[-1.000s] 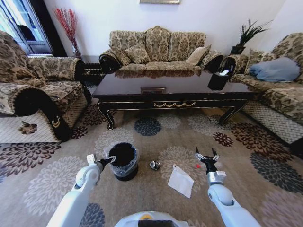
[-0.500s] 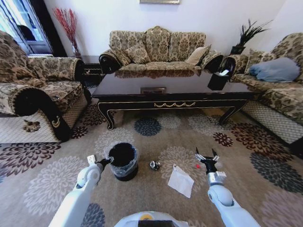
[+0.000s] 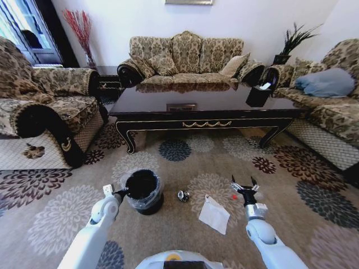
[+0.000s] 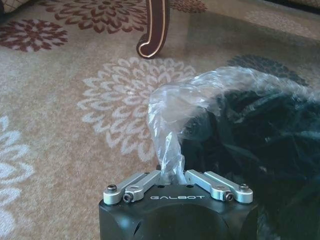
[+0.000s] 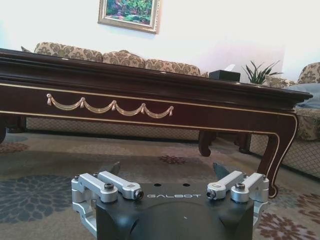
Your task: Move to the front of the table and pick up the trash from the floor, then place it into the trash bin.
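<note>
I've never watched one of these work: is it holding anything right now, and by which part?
The left gripper pinches the trash bin by its clear liner bag at the rim. The right gripper is open, holding nothing.

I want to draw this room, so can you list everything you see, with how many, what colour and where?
Long dark glossy wooden table: one, gold trim, mid-room.
Patterned beige sofas: three, around the table.
Black tissue box: one, on the table's right end.
Flowery beige carpet floor: one, underneath everything.
Round black trash bin with clear liner bag: one, on the carpet, front left.
Shiny silver-and-dark ball: one, right of the bin.
White paper sheet: one, right of the ball.
Left pincer: one, silver, shut on the bin's liner.
Right pincer: one, silver, open, beside the paper.
</note>
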Tool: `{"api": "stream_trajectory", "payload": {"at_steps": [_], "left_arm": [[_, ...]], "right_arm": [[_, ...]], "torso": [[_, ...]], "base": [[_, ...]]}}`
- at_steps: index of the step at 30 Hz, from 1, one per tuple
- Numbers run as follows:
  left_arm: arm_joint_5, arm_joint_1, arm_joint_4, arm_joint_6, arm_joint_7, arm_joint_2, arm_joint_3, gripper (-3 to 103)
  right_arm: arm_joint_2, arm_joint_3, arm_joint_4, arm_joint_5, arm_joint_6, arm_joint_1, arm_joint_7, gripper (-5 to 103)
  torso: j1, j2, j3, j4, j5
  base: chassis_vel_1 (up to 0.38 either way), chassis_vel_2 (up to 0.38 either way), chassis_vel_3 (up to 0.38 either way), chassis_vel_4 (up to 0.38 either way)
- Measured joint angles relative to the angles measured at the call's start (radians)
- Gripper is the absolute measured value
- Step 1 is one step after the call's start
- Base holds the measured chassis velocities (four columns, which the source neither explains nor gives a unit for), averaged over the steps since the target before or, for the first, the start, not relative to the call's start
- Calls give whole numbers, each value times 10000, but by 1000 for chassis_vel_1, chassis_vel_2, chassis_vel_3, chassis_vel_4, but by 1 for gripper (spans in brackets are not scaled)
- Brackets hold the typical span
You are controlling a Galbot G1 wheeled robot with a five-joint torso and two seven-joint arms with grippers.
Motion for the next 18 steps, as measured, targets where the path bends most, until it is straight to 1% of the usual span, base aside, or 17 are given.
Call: {"api": "stream_trajectory", "payload": {"at_steps": [4,6,7,9,11,12,14,16,17,18], "left_arm": [[-15,215,-316,6,2,103,-162,2],[20,456,-703,19,-4,219,-375,2],[20,456,-703,19,-4,219,-375,2],[15,706,-1114,45,-4,320,-569,2],[-23,1100,-1686,66,-5,445,-873,2],[-23,1100,-1686,66,-5,445,-873,2],[-141,1544,-2232,93,-21,514,-1210,2],[-181,1787,-2527,103,-45,531,-1376,2],[-181,1787,-2527,103,-45,531,-1376,2],[-207,2025,-2824,115,-72,536,-1534,2]], "right_arm": [[23,-50,-58,9,-23,53,42,100],[66,-154,-83,309,-173,134,217,100],[66,-154,-83,309,-173,134,217,100],[94,-283,-97,733,-396,255,502,100],[113,-502,-219,1303,-759,509,1063,100],[113,-502,-219,1303,-759,509,1063,100],[115,-750,-430,1961,-1101,923,1659,100],[111,-903,-544,2435,-1299,1210,2009,100],[111,-903,-544,2435,-1299,1210,2009,100],[105,-1067,-655,3107,-1572,1537,2451,100]], "torso": [[0,0,0,-6,3],[0,0,0,-5,5],[0,0,0,-5,5],[0,0,0,-4,4],[0,0,0,-4,7],[0,0,0,-4,7],[0,0,0,-5,7],[0,0,0,-1,7],[0,0,0,-1,7],[0,0,0,-2,7]], "base": [[0,0,0,0],[0,0,0,0],[0,0,0,0],[0,0,0,0],[0,0,0,0],[0,0,0,0],[0,0,0,0],[0,0,0,0],[0,0,0,0],[0,0,0,0]]}}
